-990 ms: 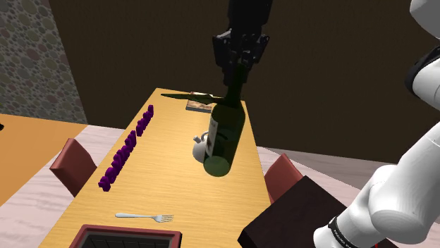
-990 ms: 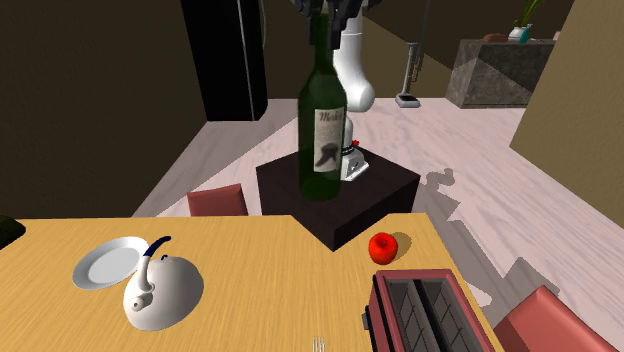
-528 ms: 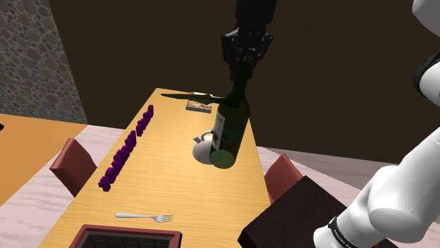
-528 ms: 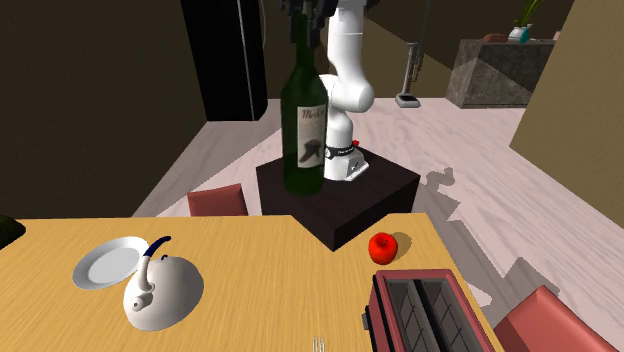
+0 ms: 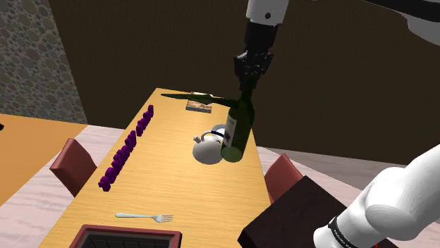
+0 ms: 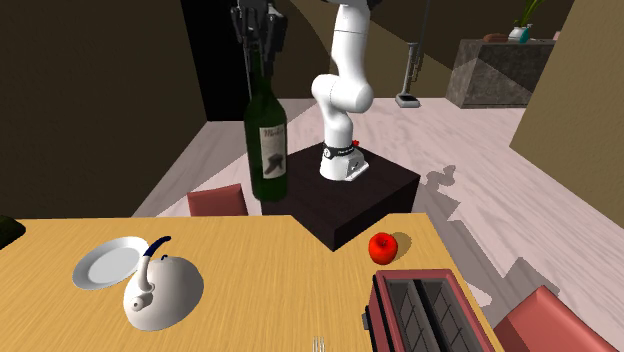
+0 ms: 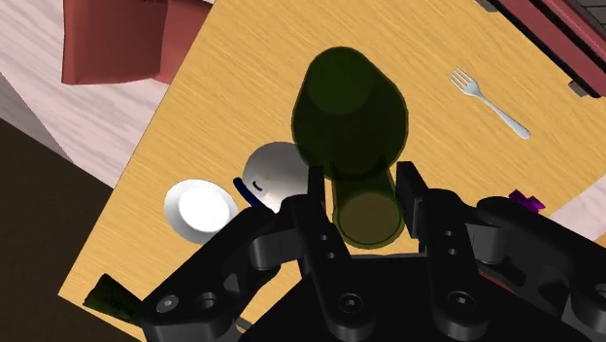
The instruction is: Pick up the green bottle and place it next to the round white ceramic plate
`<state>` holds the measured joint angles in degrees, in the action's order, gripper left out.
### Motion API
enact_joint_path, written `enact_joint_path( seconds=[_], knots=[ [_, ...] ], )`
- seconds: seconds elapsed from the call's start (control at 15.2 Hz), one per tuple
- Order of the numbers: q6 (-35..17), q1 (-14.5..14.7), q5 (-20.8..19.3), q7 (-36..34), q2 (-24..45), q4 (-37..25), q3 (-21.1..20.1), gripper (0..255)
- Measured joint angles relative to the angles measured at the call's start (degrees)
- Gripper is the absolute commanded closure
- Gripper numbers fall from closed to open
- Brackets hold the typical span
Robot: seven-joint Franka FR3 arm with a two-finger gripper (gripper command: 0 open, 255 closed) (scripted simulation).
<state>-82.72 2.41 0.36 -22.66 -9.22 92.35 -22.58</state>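
Green bottle [image 5: 235, 132] hangs beneath the gripper [image 5: 247, 89], which is clamped on its neck, above the table [image 5: 169, 190].

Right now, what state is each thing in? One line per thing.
green bottle: held in the air above the table, roughly upright.
gripper: shut on the green bottle's neck.
white kettle: upright on the table, beside the plate.
white plate: on the table, bare.
toaster: slots look empty.
fork: lying flat on the table.
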Motion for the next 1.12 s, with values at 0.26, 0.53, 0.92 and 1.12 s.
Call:
enact_joint_path(
  seconds=[0.26,0.53,0.92,1.12],
  knots=[
    [-4.29,-1.93,-0.06,5.17,-1.43,5.51,3.16,255],
    [-8.56,-3.89,-0.6,10.03,-1.55,9.8,6.13,255],
    [-14.47,-6.61,-1.72,16.19,0.32,13.7,9.84,255],
    [-17.92,-8.09,-2.24,19.35,1.48,15.89,11.75,255]
  ],
)
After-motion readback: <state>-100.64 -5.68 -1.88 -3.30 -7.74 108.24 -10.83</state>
